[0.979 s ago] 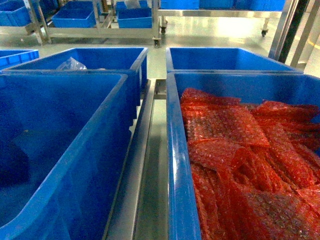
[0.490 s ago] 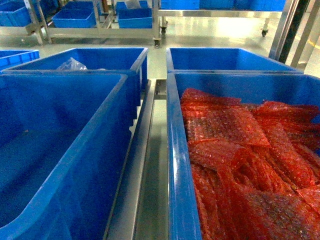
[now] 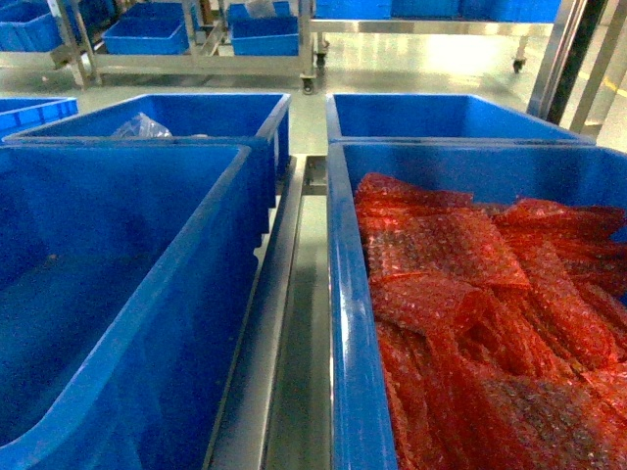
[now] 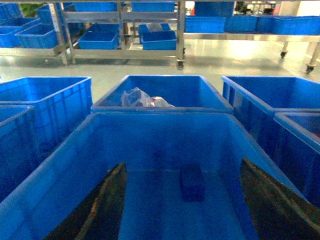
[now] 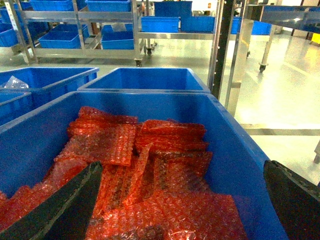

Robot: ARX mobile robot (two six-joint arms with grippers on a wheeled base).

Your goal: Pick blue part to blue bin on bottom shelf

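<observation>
Head view: 4 blue bins stand in 2 rows with a steel centre rail running between them. The near left bin is deep and looks bare from this angle; no arm shows in it here. The near right bin is packed with red bubble-wrap bags. The far left bin holds a clear plastic bag; the far right bin shows only its blue walls. Steel racks with more blue bins stand across the floor behind.

Left wrist view: the left gripper hangs above the near left bin, its 2 dark jaws spread wide apart and holding nothing. On the bin floor between them lies a small dark blue boxy object, the blue part; its cap cannot be made out. Beyond, the clear plastic bag sits in the next bin.

Right wrist view: the right gripper hovers over the red bubble-wrap bags, jaws spread wide at the 2 lower corners, gripping nothing. A steel rack post rises just behind the bins.
</observation>
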